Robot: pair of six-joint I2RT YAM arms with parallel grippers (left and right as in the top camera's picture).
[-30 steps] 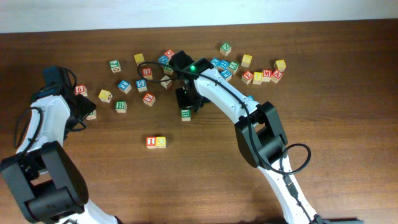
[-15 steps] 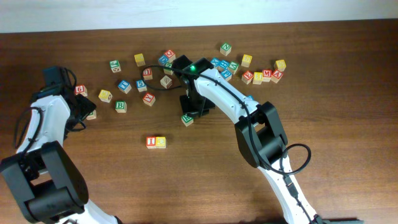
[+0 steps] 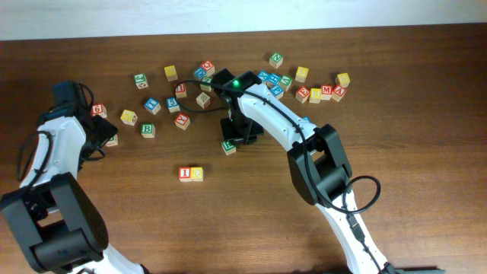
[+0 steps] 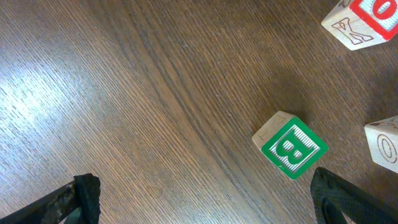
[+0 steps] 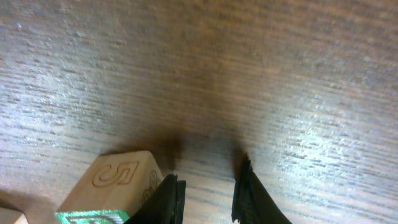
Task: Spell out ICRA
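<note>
You have a dark brown table (image 3: 114, 228) with streaked wood grain, I cube (image 3: 185, 174) red on white, C cube (image 3: 197, 173) yellow, R cube (image 3: 228, 146) green, B cube (image 4: 292, 147) green with white stripes, right arm (image 3: 275, 122) white and black, its light (image 3: 237, 81) green

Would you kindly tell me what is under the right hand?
Bare table shows between the fingers of the right hand. A green block sits beside one, outside the gap. Anything beneath the fingers is covered.

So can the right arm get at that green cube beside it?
Probably yes: the green cube lies right beside the right gripper, outside its narrowly parted jaws, nothing in between. It would need to open wider and shift over.
</note>
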